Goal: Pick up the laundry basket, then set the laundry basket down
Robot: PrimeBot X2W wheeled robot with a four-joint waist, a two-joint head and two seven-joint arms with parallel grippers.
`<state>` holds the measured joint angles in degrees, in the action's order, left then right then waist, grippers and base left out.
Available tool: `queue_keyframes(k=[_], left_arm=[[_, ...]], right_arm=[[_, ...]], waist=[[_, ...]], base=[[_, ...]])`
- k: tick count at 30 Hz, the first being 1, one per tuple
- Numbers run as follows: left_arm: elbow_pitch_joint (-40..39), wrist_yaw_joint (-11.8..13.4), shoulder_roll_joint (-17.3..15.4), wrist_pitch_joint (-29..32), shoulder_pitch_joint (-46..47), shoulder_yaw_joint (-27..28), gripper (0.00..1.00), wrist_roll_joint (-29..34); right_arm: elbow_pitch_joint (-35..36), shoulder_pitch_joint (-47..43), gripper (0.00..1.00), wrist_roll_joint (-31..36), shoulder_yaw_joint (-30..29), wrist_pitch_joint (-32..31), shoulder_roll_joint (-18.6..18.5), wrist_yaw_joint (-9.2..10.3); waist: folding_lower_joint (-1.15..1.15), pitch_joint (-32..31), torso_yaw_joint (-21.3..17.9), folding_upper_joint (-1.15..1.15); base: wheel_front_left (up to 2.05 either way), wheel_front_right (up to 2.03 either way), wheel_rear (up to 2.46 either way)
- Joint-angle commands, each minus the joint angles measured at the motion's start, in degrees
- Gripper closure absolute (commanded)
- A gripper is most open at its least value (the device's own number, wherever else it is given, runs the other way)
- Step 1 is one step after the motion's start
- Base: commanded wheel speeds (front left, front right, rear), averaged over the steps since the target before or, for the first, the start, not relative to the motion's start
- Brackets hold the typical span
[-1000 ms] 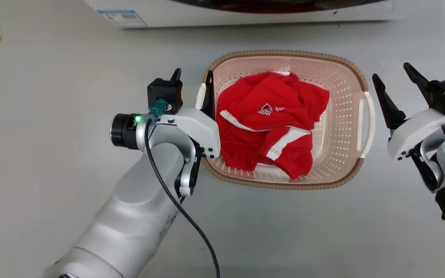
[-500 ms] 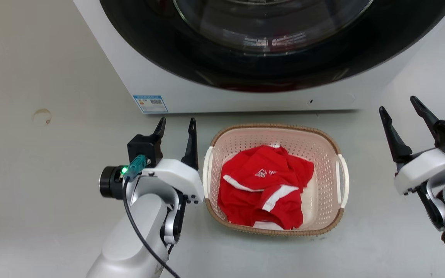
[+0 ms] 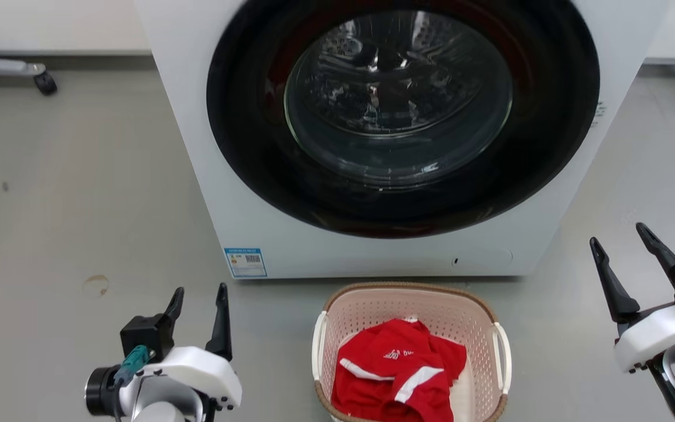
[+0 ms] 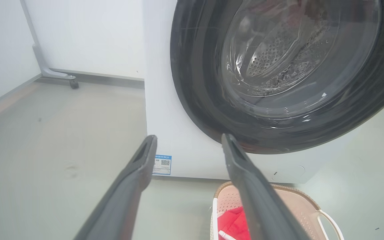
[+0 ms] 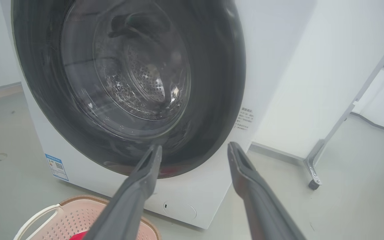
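The laundry basket, pale pink with a brown rim and white side handles, rests on the floor in front of the washer, at the head view's bottom centre. A red garment lies inside it. My left gripper stands open to the basket's left, apart from it, fingers pointing at the washer. Well to the basket's right, my right gripper is open and holds nothing. In the left wrist view the open left gripper has the basket at the lower right. The right wrist view shows the open right gripper and the basket at the lower left.
A white front-loading washer with a dark round glass door stands just behind the basket, a blue label at its lower left corner. Wheeled metal stand legs flank it. Grey floor spreads to both sides.
The head camera has swung up, so the washer door has come into the picture and the basket sits lower. My left gripper, earlier straddling the basket's left handle, now stands clear of it.
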<state>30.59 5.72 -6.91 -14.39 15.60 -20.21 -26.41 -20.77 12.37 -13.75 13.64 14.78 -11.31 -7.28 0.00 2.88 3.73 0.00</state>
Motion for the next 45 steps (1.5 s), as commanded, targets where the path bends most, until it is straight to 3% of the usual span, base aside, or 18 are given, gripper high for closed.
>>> queue_keyframes(k=[1, 11, 33, 34, 43, 45], left_arm=[[-2.2, -0.4, -1.7, -0.6, -0.3, 2.7, 0.00, 0.4], [-7.5, -0.2, -5.5, 0.4, -3.8, 4.0, 0.00, 0.8], [-25.0, 7.4, -8.8, 5.1, -14.6, 6.8, 0.00, 0.0], [-23.2, 7.1, -7.6, 5.4, -16.4, 4.4, 1.00, 0.1], [-21.5, 6.1, -6.2, 6.4, -17.0, 5.3, 1.00, -3.5], [-21.4, 5.6, -5.9, 6.8, -16.9, 5.8, 1.00, -5.0]], right_arm=[[2.0, -0.8, 0.00, 0.5, 0.1, 0.2, -1.1, -0.21], [4.8, -4.6, 0.00, 1.6, -3.3, 0.1, -2.2, -0.21], [13.9, -12.3, 0.00, 3.8, -8.7, -2.5, -0.4, -0.21], [12.0, -13.1, 1.00, 3.4, -9.1, -2.5, 1.3, 0.00], [10.5, -13.5, 1.00, -1.0, -9.5, -3.7, 3.1, 0.03], [10.4, -13.4, 1.00, -2.9, -9.7, -4.1, 3.2, 0.02]], waist=[[0.00, -4.1, -0.6, 0.00], [0.00, -7.8, -1.3, 0.00], [0.00, -8.5, -1.0, 0.00], [0.00, -8.5, -1.0, 0.00], [0.13, -8.3, -1.2, 0.00], [0.04, -8.1, -1.2, 0.00]], base=[[0.00, 0.00, 0.00], [0.00, 0.00, 0.00], [0.00, 0.00, 0.00], [0.00, 0.00, 0.00], [0.00, 0.00, 0.00], [0.00, 0.00, 0.00]])
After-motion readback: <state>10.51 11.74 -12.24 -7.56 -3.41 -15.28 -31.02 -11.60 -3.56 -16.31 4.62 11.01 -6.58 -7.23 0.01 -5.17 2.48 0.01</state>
